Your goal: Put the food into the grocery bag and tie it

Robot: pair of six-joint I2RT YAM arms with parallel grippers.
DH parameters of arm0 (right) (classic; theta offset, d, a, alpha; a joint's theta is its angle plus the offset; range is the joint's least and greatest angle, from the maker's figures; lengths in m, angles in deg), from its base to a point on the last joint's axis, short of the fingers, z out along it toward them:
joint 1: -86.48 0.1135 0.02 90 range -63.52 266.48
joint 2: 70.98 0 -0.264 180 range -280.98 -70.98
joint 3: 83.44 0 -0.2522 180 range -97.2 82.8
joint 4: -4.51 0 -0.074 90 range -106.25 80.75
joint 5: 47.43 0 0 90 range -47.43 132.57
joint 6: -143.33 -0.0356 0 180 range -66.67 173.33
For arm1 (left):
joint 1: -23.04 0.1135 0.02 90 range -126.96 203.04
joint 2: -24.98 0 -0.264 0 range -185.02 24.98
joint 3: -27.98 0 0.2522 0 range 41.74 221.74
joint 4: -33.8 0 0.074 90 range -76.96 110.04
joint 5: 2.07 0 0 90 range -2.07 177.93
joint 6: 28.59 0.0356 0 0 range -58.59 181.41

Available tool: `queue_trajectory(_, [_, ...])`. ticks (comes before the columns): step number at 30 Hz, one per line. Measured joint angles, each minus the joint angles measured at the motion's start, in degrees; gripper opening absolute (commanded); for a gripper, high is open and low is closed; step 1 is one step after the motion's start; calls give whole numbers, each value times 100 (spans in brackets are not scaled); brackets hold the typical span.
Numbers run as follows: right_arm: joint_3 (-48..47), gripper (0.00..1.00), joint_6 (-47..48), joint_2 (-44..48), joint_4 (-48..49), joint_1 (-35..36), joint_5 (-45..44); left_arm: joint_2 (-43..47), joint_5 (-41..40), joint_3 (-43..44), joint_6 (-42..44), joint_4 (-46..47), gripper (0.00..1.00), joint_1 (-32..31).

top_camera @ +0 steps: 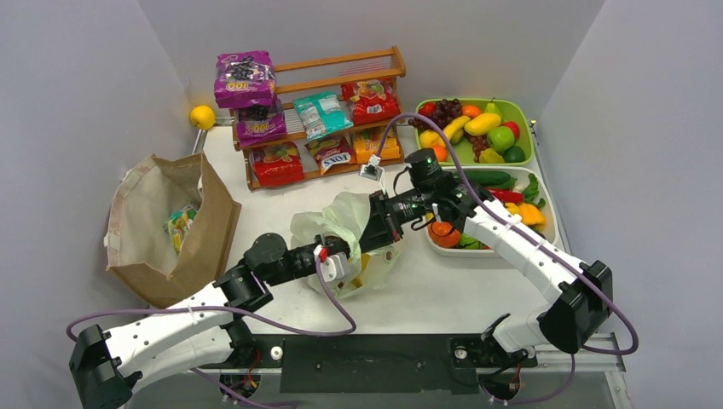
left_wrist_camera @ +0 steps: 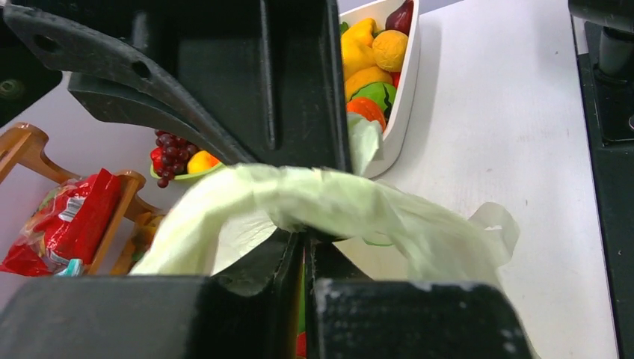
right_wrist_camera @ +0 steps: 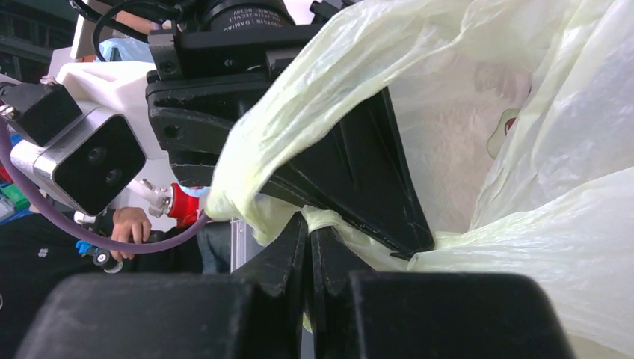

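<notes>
Grocery bag (top_camera: 337, 217) lies mid-table, under both claws. Left claw (left_wrist_camera: 303, 243) is clamped on one handle, right claw (right_wrist_camera: 308, 228) on the other. The claws meet almost touching, the left one nearer.

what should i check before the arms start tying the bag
1. Left gripper fingers shut on a handle of the grocery bag: ok.
2. Right gripper fingers shut on the bag's film: ok.
3. Food inside: yellow food shows through the film; whether that is all, cannot tell.
4. Handles crossed for a knot: cannot tell.
5. Room between the two grippers: not ok, they crowd each other over the bag.
6. Bag clear of the white tray: cannot tell, film lies close to its wall.
</notes>
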Motion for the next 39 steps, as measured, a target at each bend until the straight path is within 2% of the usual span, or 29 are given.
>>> queue_trajectory(7, [105,1,-107,26,-74,42,-35,24,-57,0,-7,131,0,4])
queue_trajectory(8, [118,4,-118,28,-74,48,-48,35,-63,0,-9,142,0,4])
queue_trajectory(9, [129,8,-136,31,-76,66,-61,44,-74,0,-9,160,0,4])
queue_trajectory(10, [133,21,-146,33,-76,76,-74,48,-79,0,-11,166,0,4])
queue_trajectory(12, [133,37,-181,37,-85,105,-90,52,-105,0,-13,177,0,4])
queue_trajectory(14, [133,46,-227,57,-94,109,-114,55,-166,-2,-24,179,0,17])
queue_trajectory(16, [133,51,-256,81,-111,116,-146,55,-210,-9,-31,190,0,26])
queue_trajectory(22, [136,53,-348,227,-122,-26,-404,61,-297,-11,-50,197,0,26])
queue_trajectory(28, [271,57,-492,662,-149,-752,-737,149,-297,-11,-57,199,0,26])
queue_trajectory(31, [278,56,-520,796,-205,-935,-879,146,-304,-11,-66,205,0,26])
queue_trajectory(39, [339,48,-570,815,-251,-752,-1075,2,-380,-11,-118,243,0,26])
